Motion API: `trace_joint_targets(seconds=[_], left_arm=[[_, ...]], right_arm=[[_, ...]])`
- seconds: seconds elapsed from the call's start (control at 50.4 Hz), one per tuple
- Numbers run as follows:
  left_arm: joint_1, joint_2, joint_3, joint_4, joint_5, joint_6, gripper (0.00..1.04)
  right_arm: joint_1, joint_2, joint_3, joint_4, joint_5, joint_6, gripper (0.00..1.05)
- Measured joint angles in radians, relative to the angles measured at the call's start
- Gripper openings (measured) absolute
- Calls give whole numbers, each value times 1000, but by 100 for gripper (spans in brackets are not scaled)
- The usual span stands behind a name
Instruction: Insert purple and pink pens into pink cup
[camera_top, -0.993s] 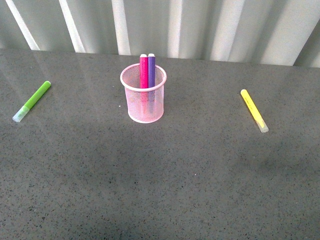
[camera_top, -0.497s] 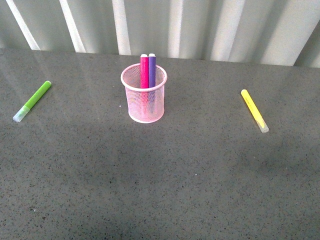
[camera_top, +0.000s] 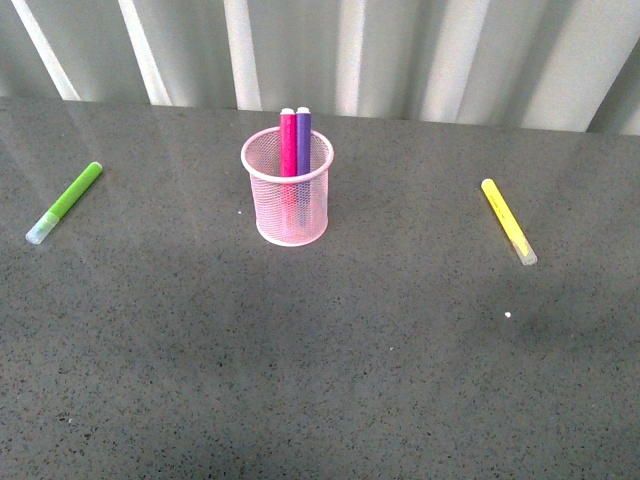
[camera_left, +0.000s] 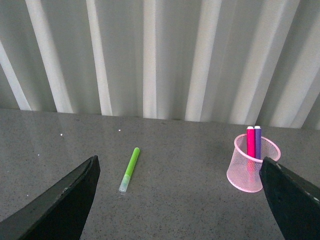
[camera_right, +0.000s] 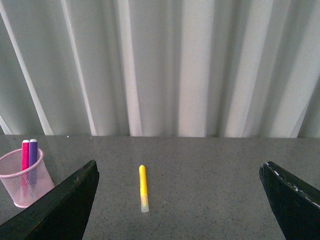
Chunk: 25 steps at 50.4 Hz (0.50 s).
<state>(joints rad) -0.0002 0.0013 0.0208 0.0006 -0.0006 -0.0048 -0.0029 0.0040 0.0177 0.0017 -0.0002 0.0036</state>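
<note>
The pink cup (camera_top: 287, 188) stands upright on the grey speckled table (camera_top: 320, 380), toward the far side, short of the pale corrugated wall (camera_top: 400, 50). Both task pens are inside it: the pink pen (camera_top: 288, 143) and the purple pen (camera_top: 303, 141) stand nearly vertical, side by side and touching or almost so, leaning against the cup's far rim, the purple one to the right of the pink one. Their upper ends rise above the rim; the lower barrels show through the mesh.

Two other pens lie flat on the table, both well apart from the cup. The lime green pen (camera_top: 65, 202) lies to the cup's left, its pale cap at the end nearer the robot. The yellow pen (camera_top: 508, 221) lies to the cup's right, cap likewise at the near end. Nothing lies between the cup and either pen.

Neither arm appears in the front view. In the left wrist view the left gripper (camera_left: 180, 200) has its fingers (camera_left: 60, 200) spread wide, holding nothing, with the cup and green pen seen between them. In the right wrist view the right gripper (camera_right: 180, 200) is likewise spread and empty, framing the yellow pen, the cup at one side.
</note>
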Motion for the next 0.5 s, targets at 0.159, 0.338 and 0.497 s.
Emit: trace_joint_targets(seconds=[0.159, 0.338, 0.497], left_arm=[[0, 0, 0, 0, 0, 0, 98], [0, 0, 0, 0, 0, 0, 98], [0, 0, 0, 0, 0, 0, 98]], right_arm=[[0, 0, 0, 0, 0, 0, 98], [0, 0, 0, 0, 0, 0, 98], [0, 0, 0, 0, 0, 0, 98]])
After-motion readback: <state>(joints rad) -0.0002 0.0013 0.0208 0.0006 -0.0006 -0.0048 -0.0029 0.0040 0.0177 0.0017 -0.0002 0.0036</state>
